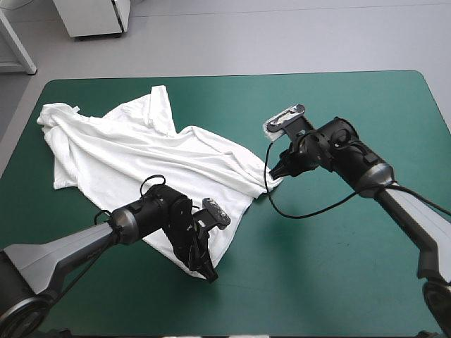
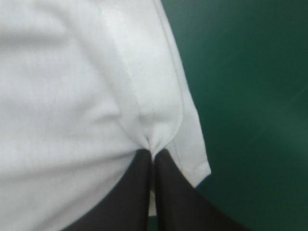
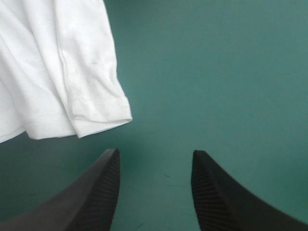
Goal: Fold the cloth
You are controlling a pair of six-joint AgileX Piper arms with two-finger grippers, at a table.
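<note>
high view: white t-shirt (image 1: 134,144) spread on teal-green cover (image 1: 338,267) — left gripper (image 2: 153,155) clamped on its edge — right gripper (image 3: 155,155) parted, empty, beside it.

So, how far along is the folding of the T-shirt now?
Done: the T-shirt lies spread out on the cover, wrinkled, with no neat fold visible. In hand: the left gripper is shut on the T-shirt's hem near a corner. The right gripper is open over bare cover, just short of another hemmed end, holding nothing. Left: all the folds.
</note>
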